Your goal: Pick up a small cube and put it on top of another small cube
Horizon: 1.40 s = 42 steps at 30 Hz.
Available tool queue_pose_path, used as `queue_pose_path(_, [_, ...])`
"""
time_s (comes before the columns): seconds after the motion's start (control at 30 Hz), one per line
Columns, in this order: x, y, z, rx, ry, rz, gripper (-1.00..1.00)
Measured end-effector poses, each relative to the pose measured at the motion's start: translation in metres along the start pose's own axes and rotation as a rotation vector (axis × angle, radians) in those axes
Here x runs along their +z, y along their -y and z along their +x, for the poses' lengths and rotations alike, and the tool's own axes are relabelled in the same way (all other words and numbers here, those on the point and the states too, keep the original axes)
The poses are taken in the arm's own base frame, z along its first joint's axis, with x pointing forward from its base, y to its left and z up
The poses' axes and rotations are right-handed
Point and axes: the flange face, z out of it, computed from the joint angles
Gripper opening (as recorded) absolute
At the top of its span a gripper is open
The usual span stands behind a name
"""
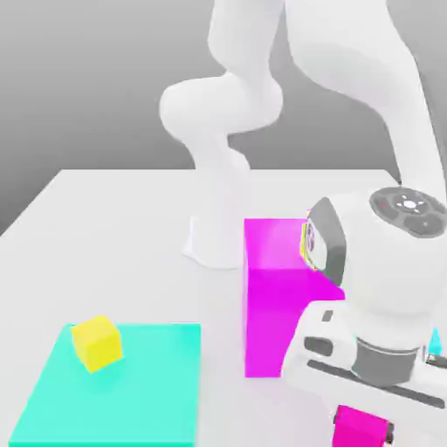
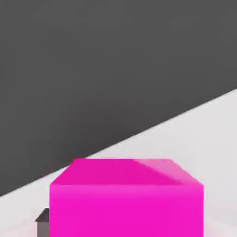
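The small cube [image 1: 360, 424] is plain magenta and sits between the fingers of my gripper [image 1: 361, 433] at the bottom right of the exterior view. The jaws stand closed against its two sides. In the hand view the same cube [image 2: 126, 199] looms close, with a dark finger [image 2: 42, 223] at one side. Another small cube [image 1: 96, 341], yellow, rests slightly skewed on a flat cyan slab [image 1: 131, 388] at the exterior view's lower left, far from the gripper.
A tall magenta block [image 1: 278, 301] stands between the gripper and the yellow cube, just in front of the arm's white base [image 1: 214, 236]. A bit of cyan [image 1: 434, 342] peeks out behind the hand at the exterior view's right edge. The table [image 1: 105, 253] is pale grey.
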Motion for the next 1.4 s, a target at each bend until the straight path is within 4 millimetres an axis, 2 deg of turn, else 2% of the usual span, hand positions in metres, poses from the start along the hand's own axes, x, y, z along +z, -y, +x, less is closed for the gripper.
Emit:
queue_pose_path(0.07, [0.009,-0.003,-0.009,-0.043,0.042,-0.031,-1.00])
queue_pose_path(0.17, [0.012,-0.012,-0.017,-0.049,0.138,-0.069,-1.00])
queue_pose_path(0.27, [0.004,-0.019,-0.025,-0.053,0.231,-0.090,-1.00])
queue_pose_path(0.37, [-0.012,-0.025,-0.033,-0.066,0.309,-0.096,-1.00])
queue_pose_path(0.53, [-0.056,-0.034,-0.045,-0.108,0.397,-0.079,-1.00])
queue_pose_path(0.73, [-0.123,-0.052,-0.050,-0.160,0.419,-0.031,-1.00])
queue_pose_path(1.03, [-0.211,-0.109,-0.027,-0.068,0.292,0.010,-1.00])
queue_pose_path(1.23, [-0.255,-0.153,-0.021,0.017,0.102,0.031,-1.00])
queue_pose_path(1.3, [-0.261,-0.166,-0.019,0.054,0.032,0.031,-1.00])
queue_pose_path(1.4, [-0.230,-0.169,-0.017,0.070,0.002,0.031,-1.00])
